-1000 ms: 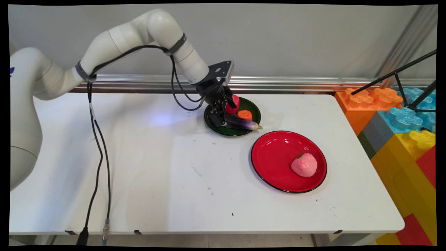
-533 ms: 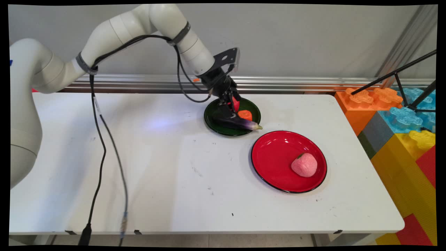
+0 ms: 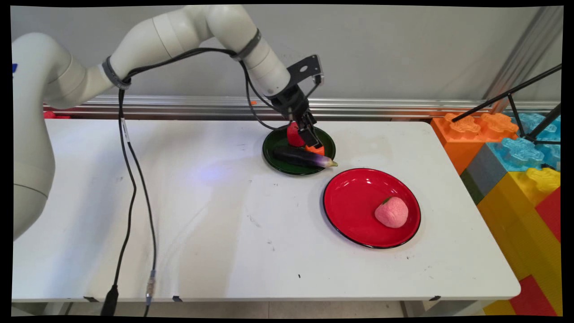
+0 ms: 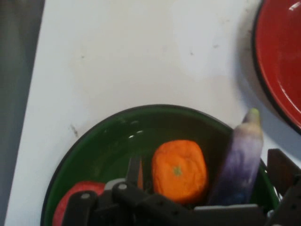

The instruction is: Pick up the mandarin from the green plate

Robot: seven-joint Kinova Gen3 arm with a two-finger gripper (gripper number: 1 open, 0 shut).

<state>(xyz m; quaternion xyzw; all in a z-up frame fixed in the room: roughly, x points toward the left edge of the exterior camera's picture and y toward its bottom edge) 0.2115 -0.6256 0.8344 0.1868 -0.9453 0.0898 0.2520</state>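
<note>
My gripper hangs low over the far side of a small green plate, with its fingers apart and nothing held. Just left of it on the plate stands a red fruit, which touches or nearly touches the hand. A purple eggplant lies across the plate's near side, and an orange fruit peeks out beside the finger. In the hand view the orange fruit and the eggplant lie on the green plate ahead of the gripper. The red fruit sits at lower left behind the linkage.
A large red plate with a pink peach stands to the right and nearer the front. Coloured foam blocks and a black tripod leg border the table's right end. Black cables hang down at the left.
The arm has risen and swung right. The gripper moved from the green plate's left side, low by the eggplant, across to its far right. The red fruit stayed roughly in place.
</note>
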